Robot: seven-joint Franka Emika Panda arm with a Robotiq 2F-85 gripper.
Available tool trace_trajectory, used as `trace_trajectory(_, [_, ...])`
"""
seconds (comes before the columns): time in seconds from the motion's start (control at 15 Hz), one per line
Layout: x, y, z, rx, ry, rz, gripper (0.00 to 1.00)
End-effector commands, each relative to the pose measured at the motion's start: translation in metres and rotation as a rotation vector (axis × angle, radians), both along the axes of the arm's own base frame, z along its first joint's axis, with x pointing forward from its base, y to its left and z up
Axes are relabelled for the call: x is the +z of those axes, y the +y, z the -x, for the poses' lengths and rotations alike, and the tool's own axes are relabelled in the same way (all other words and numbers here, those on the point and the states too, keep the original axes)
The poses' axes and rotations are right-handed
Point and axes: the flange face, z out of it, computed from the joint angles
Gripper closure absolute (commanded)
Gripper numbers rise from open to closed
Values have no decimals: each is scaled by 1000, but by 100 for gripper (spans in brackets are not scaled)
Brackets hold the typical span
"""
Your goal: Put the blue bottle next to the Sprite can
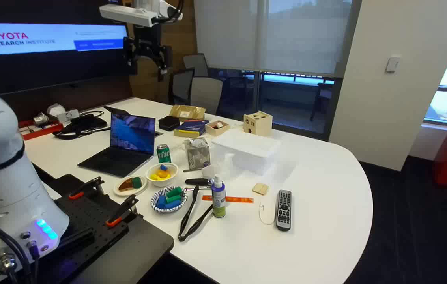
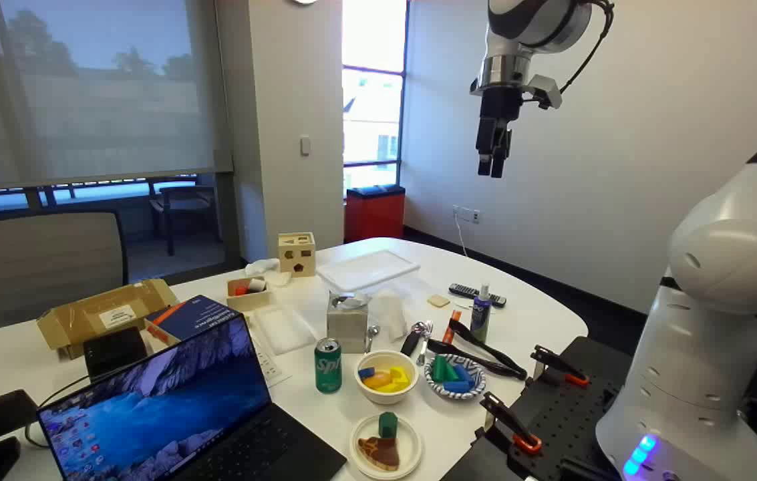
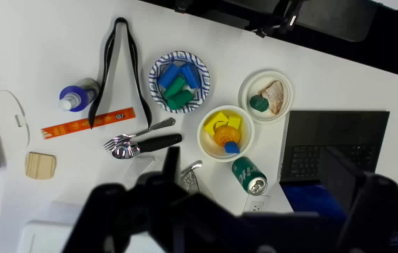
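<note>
Claw [image 1: 147, 72] hangs high, jaws wide apart, holding nothing; in the wrist view the bottle [image 3: 82, 94] stands at upper left, long axis vertical, so the reach likely runs frame-left, away from the can [image 3: 249, 176].

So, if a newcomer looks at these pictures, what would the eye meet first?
Probably the open gripper, hanging high above the white table with nothing in its grasp. Next, perhaps, come the bright TOYOTA display behind the table in an exterior view, and the lit laptop screen. On the table, the green Sprite can beside the white bowl and the blue bottle near the black tongs, both upright, would catch the eye too.
</note>
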Motion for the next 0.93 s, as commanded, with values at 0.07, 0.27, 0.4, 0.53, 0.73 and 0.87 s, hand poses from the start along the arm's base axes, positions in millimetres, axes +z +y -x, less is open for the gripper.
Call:
trace_trajectory(0.07, [-13, -7, -16, -111, -29, 3, 0])
trace_trajectory(0.27, [-70, -26, -53, -285, -66, 20, 0])
trace_trajectory(0.4, [-109, -42, -73, -393, -81, 55, 0])
trace_trajectory(0.53, [-157, -60, -92, -492, -70, 101, 0])
trace_trajectory(0.73, [-230, -91, -107, -639, -24, 161, 0])
trace_trajectory(0.87, [-261, -108, -110, -742, 25, 182, 0])
